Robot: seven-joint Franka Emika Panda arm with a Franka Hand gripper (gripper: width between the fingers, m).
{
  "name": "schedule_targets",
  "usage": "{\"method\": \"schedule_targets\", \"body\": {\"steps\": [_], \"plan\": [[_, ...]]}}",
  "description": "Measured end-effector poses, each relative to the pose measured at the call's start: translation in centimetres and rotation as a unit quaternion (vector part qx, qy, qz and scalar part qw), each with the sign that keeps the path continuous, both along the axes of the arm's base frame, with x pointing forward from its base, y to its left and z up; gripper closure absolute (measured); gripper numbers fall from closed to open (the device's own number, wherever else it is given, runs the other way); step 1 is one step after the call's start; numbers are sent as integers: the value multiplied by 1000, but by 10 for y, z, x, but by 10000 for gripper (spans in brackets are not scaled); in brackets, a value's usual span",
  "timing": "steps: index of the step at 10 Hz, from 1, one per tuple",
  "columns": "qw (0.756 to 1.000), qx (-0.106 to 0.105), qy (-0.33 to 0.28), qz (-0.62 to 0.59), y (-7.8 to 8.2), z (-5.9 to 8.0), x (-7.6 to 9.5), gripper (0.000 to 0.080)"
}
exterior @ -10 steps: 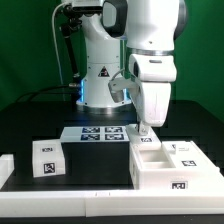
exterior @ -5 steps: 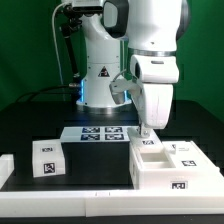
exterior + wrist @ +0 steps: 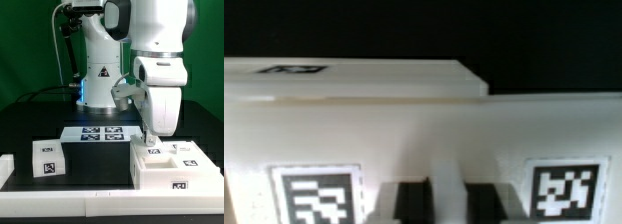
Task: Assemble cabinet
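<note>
The cabinet (image 3: 178, 168) is the big white tagged box at the exterior view's right, near the table's front. My gripper (image 3: 151, 138) points straight down at the cabinet's back left corner. In the wrist view my gripper (image 3: 450, 202) has its two dark fingers (image 3: 411, 203) close together, with a thin white wall of the cabinet (image 3: 420, 125) pinched between them. Two tags flank the fingers, and another tagged white face lies beyond. The fingers' bases are cut off by the picture edge.
A small white two-tag cube (image 3: 45, 160) stands at the exterior view's left. A low white piece (image 3: 5, 168) lies at the far left edge. The marker board (image 3: 100, 132) lies behind the cabinet, in front of the arm's base (image 3: 98, 90).
My arm has shifted toward the exterior view's right and slightly lower. The cabinet's back left tag has moved with it, a little to the right and down.
</note>
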State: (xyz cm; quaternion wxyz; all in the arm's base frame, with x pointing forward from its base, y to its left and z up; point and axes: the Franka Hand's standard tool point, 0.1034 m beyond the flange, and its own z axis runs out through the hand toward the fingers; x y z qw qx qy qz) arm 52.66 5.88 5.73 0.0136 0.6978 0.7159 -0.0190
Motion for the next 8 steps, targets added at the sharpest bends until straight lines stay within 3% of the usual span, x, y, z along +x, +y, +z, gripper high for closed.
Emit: {"method": "schedule_targets", "body": {"steps": [5, 8], "plan": [[1000, 0, -2, -22, 4, 0, 1, 731], [1000, -1, -4, -26, 4, 0, 32, 731]]}}
